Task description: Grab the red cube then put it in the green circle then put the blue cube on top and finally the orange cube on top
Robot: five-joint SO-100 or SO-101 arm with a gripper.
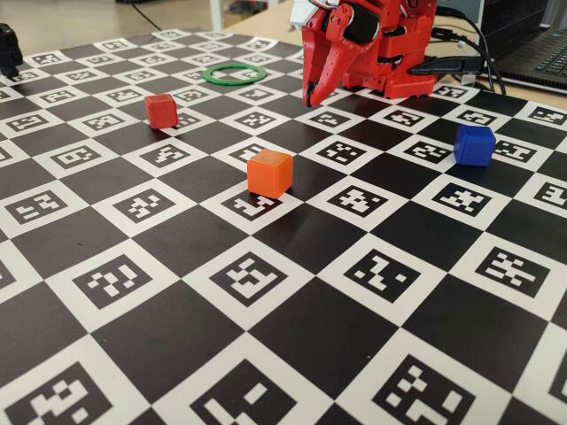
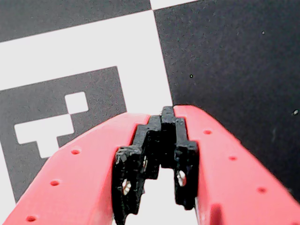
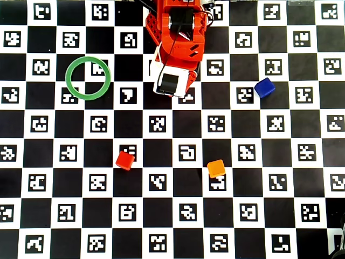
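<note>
The gripper (image 2: 161,115) is being held with its two fingers pressed together at the tips, nothing being gripped between them, as is being shown in the wrist view, where only the checkered marker mat (image 2: 84,61) is being seen beneath it. In the fixed view the gripper (image 1: 310,96) is being pointed down at the mat (image 1: 292,328), close in front of the red arm's base (image 1: 390,44). The green circle (image 3: 88,77) is being seen lying flat in the overhead view, to the left of the arm; nothing is being held inside it, only a mat marker being visible through its hollow centre. The red cube (image 3: 124,160) is being seen resting on the mat well apart from the ring, lower in that view, and the orange cube (image 3: 216,168) is being seen farther right, near the same row. The blue cube (image 3: 264,87) is being seen alone to the right of the arm. In the fixed view the ring (image 1: 235,73), the red cube (image 1: 160,111), the orange cube (image 1: 269,173) and the blue cube (image 1: 474,144) are all being shown standing separately, none touching another.
</note>
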